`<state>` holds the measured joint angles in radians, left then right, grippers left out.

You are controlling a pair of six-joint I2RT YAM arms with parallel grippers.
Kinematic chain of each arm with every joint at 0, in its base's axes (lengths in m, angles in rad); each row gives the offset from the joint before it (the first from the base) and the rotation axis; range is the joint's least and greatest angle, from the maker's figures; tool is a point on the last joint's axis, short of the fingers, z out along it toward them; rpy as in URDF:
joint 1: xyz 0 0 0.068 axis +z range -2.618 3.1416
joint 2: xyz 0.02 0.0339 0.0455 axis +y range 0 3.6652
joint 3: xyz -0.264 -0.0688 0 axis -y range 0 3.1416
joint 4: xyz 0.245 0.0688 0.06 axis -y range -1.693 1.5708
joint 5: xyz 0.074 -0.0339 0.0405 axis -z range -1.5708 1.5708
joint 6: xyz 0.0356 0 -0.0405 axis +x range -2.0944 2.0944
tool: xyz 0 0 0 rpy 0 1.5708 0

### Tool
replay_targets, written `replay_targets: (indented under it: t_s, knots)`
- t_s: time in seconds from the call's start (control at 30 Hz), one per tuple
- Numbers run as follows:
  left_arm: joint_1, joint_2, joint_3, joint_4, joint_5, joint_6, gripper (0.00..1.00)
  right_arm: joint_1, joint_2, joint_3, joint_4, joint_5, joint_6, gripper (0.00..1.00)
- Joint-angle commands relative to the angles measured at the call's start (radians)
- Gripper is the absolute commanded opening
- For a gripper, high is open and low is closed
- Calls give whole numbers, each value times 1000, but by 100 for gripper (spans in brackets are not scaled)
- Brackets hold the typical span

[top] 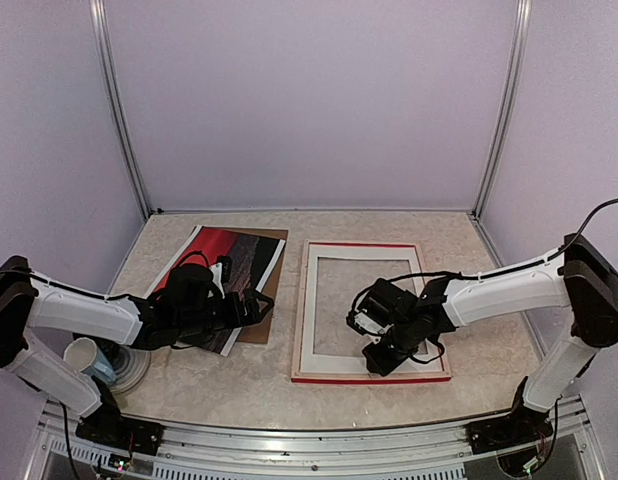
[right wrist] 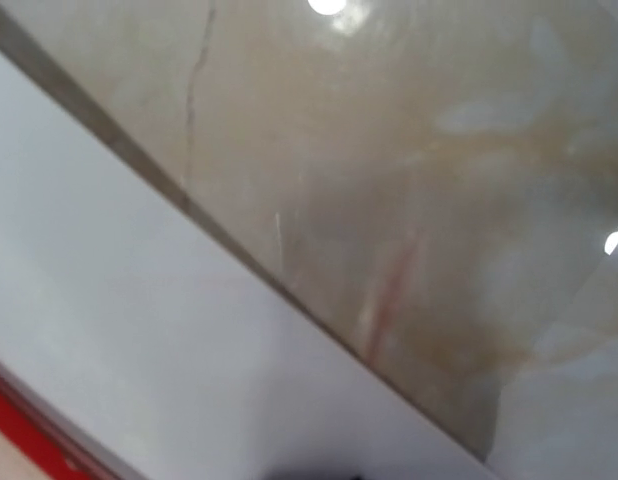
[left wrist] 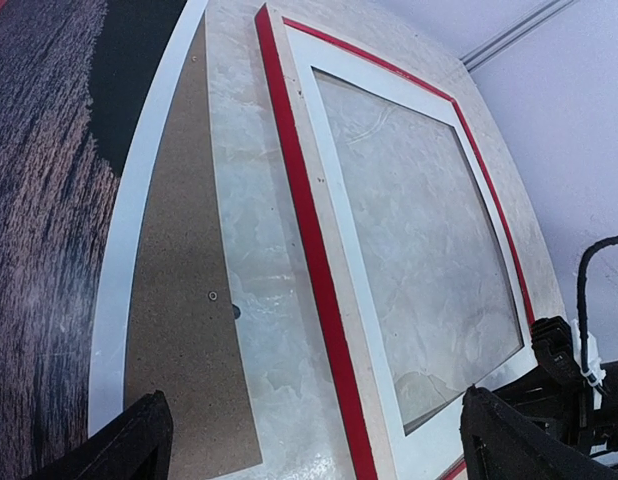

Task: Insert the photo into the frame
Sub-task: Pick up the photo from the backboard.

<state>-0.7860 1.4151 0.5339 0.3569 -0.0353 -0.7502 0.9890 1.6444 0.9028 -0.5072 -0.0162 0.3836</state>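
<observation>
1. Shows the photo [top: 234, 255] lying face up on the left half of the tabletop [top: 249, 385], turned at a slant, with red sky and dark sea visible.
2. Sets it on top of a brown cardboard sheet [top: 259, 328], with bare cardboard showing along the right side.
3. Puts the frame [top: 311, 310] flat on the right half, just beside the cardboard, pale side up with red along its near and far edges. Keeps the photo wholly outside it.
4. Has the left arm [top: 84, 315] reaching in low over the near part of the photo.
5. From the left wrist, catches two dark fingertips [left wrist: 129, 445] at the bottom corners: left jaws spread wide, gripping nothing.
6. In that same view, lines up from left to right the photo [left wrist: 49, 200] with its white border, the cardboard sheet [left wrist: 179, 300], a strip of tabletop [left wrist: 259, 330] and the frame [left wrist: 329, 230].
7. Has the right arm [top: 499, 290] bent inward, its tip down low at the near right part of the frame.
8. From the right wrist, fills the view with a pale band of the frame [right wrist: 139, 330], a red sliver at the lower left, and glossy marbled tabletop [right wrist: 409, 180] inside the opening.
9. Cannot tell whether the right jaws are spread, pressed together or pinching the frame.
10. Leaves a white cup [top: 82, 357] next to a pale plate [top: 134, 370] at the near left corner, beside the left arm.
</observation>
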Motion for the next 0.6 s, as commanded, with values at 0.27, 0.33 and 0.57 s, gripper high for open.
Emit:
replay_targets:
  t_s: [0.27,0.33,0.57]
  knots:
    - [9,-38,1,-16,-22,12,99,23,-11,88,-92,62,-18,18]
    - [15,-46,4,-22,-22,15,99,24,-32,121,-102,55,-26,19]
    - [97,-101,11,-70,-22,28,99,24,-46,282,-132,71,-33,45]
